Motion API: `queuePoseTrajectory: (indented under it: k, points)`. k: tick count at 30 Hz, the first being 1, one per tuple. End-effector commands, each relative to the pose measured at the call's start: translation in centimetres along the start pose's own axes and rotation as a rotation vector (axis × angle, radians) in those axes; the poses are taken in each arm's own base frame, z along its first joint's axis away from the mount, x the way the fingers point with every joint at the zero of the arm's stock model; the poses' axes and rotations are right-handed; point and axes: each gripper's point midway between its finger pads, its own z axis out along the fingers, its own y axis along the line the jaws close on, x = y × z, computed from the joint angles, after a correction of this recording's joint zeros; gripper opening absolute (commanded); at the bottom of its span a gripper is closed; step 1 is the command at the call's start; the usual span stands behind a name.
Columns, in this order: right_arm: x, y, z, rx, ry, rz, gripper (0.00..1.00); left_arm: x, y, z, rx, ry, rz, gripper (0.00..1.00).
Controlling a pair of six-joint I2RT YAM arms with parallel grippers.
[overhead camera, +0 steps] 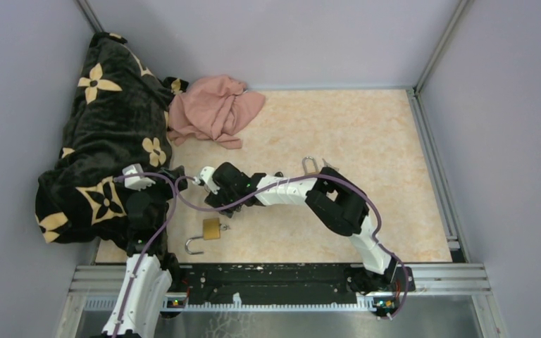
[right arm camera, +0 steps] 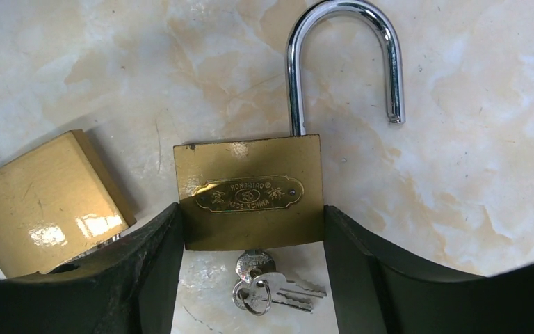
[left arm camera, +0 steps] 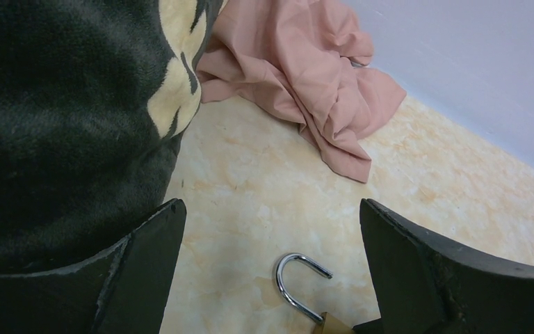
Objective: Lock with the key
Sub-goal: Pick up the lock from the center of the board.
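Right gripper [right arm camera: 252,226] clasps both sides of a rectangular brass padlock [right arm camera: 250,184] lying flat on the beige marbled table [right arm camera: 473,174]. Its long axis runs straight out between the jaws, steel shackle [right arm camera: 341,56] open and pointing away, silver key [right arm camera: 254,264] in the keyhole toward the wrist. Embossed plate [right arm camera: 249,193] reads "MADE IN CHINA", right way up. Left gripper [left arm camera: 271,216] gapes wide

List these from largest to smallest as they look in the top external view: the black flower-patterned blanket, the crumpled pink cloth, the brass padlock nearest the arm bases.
1. Black flower-patterned blanket, by far the largest.
2. Crumpled pink cloth.
3. Brass padlock, clearly the smallest.
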Motion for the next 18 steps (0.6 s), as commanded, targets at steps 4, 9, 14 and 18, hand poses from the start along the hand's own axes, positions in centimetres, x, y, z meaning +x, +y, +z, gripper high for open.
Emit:
queuePoseTrajectory:
  k: [4,9,14,18]
  points:
    - [3.2,-1.1,-2.1,0.007,0.054,0.008,0.15,-1.1,-1.3,0.0,0.065,-0.026,0.014,0.98]
    - [2.8,-1.1,-4.5,-0.106,-0.056,0.086,0.0,-2.4,-4.4,-0.2,0.229,-0.038,0.131,0.96]
    - [1.8,-1.1,-7.5,-0.196,-0.208,0.133,0.0,-2.0,-10.6,-1.8,0.643,0.022,0.436,0.97]
    - [1.7,-0.5,-9.1,-0.258,-0.277,0.137,0.0,4.7,-12.4,-7.3,1.203,0.211,0.798,0.99]
